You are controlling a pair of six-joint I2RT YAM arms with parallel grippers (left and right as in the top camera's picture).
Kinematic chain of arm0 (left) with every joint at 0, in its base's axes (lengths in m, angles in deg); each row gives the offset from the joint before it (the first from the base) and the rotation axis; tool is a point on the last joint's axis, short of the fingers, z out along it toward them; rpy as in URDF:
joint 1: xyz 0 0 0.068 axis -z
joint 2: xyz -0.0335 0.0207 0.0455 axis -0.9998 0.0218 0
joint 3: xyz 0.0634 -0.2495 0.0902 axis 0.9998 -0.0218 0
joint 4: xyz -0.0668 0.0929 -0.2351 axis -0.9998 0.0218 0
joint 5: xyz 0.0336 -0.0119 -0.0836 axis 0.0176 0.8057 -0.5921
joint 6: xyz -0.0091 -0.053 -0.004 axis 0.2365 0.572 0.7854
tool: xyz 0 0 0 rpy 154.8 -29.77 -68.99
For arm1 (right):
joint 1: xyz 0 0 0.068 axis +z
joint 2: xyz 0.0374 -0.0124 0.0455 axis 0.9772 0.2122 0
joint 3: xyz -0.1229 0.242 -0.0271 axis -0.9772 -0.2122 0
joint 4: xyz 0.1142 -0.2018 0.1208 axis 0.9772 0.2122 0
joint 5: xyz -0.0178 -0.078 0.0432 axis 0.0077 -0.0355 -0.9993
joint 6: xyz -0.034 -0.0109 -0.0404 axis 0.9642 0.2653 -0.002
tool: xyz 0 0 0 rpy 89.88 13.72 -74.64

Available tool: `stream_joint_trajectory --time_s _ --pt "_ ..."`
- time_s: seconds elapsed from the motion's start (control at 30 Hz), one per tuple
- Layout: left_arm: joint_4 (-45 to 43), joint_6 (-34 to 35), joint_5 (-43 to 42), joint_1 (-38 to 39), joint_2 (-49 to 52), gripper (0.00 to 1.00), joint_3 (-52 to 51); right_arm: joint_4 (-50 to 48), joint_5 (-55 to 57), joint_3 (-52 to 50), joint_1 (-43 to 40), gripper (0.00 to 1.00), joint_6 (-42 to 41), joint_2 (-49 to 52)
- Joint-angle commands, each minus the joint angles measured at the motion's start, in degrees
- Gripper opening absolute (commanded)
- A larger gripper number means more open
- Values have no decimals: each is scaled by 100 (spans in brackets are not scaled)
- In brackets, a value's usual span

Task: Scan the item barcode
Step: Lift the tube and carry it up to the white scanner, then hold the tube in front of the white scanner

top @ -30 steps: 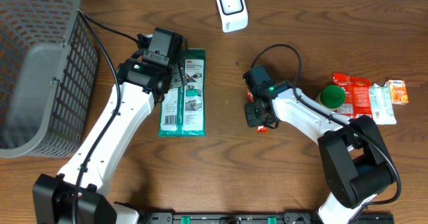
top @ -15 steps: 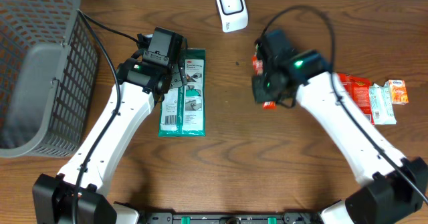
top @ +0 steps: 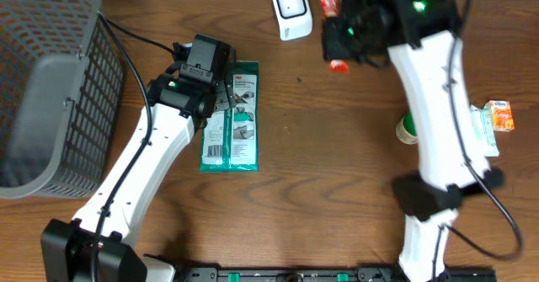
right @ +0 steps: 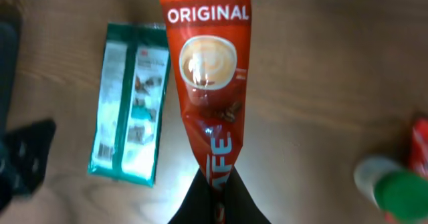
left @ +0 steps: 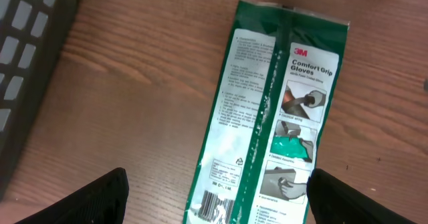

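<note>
A red "3 in 1 Original" coffee sachet (right: 207, 63) hangs pinched partway along in my shut right gripper (right: 217, 198). Seen from overhead, that gripper (top: 341, 31) is raised at the back of the table, just right of the white scanner (top: 290, 11), with the sachet's red ends (top: 339, 64) showing around it. My left gripper (left: 215, 200) stands open well above a green 3M glove packet (left: 274, 110), its fingers (left: 100, 200) on either side and apart from it. The packet's barcode (left: 212, 209) shows between them.
A grey mesh basket (top: 50, 88) fills the left side. At the right edge lie an orange box (top: 503, 115), a white-green packet (top: 478, 132) and a pale roll (top: 407, 129). The glove packet (top: 232, 118) lies left of centre.
My right arm has lifted the sachet off the middle of the table and carried it back and up to beside the scanner. The left arm has not moved.
</note>
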Motion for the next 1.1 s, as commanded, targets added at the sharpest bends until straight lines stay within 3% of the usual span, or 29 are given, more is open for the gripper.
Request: stream_joint_trajectory --time_s 0.0,0.5,0.67,1.07 --pt "15 -33 90 -28 -61 85 -7 -256 -61 553 -15 1 284 905" --pt "15 -33 92 -28 -61 86 -7 -2728 697 551 -66 1 557 2857" --pt "15 -33 90 -28 -61 85 -7 -3141 1187 551 -109 1 560 3161" --pt "15 -33 90 -28 -61 85 -7 -4022 1054 529 -149 1 562 3377"
